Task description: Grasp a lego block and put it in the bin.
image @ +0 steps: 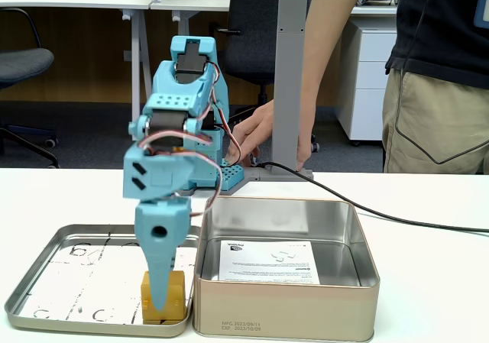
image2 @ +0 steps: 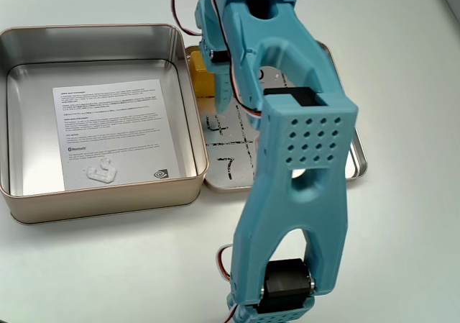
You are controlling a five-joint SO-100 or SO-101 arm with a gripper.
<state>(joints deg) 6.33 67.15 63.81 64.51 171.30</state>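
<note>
Gripper down on the block, bin not yet filled

In a fixed view, the shallow tray (image: 46, 301) at left carries the lego block (image: 174, 297), with the gripper (image: 159, 301) lowered onto its front; whether its jaws clasp the cube or merely stand around it, I cannot tell. Right of it the bin (image: 286, 312) holds only its paper sheet (image: 267, 262) and some small white pieces: lifting, carrying and dropping remain

The bin (image: 286, 301) stands open-topped, its tall wall touching the shallow tray (image: 46, 282) along the tray's right edge in a fixed view. A black cable (image: 382, 213) crosses the table (image: 435, 282) behind the bin; a person's hand (image: 256, 140) rests at the table's far edge.
</note>
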